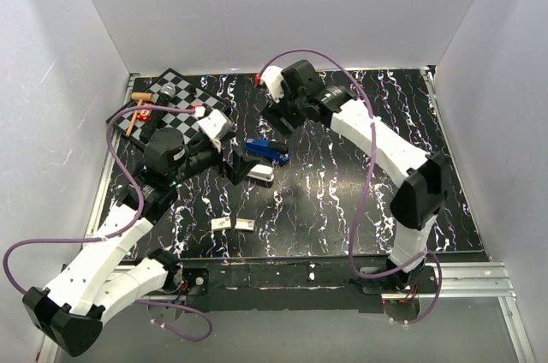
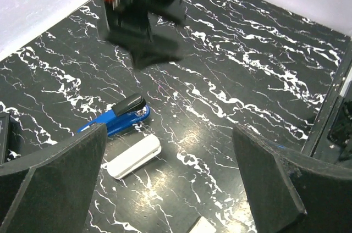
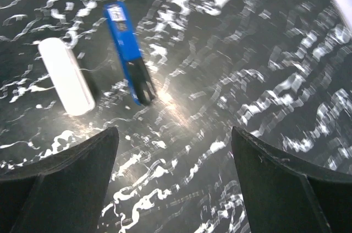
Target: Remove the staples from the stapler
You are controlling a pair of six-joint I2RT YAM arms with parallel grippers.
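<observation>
Your left claw (image 2: 165, 189) and right claw (image 3: 176, 183) both gape wide, empty. Stapler (image 2: 118, 115) lies on table (image 1: 342, 196), no staples visible; unloading looks undone.

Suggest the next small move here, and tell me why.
Probably lower the right gripper onto the blue stapler and grip it. Its jaws stand open and empty, the stapler lies free on the table ahead of it, and no staples are visible outside it.
</observation>
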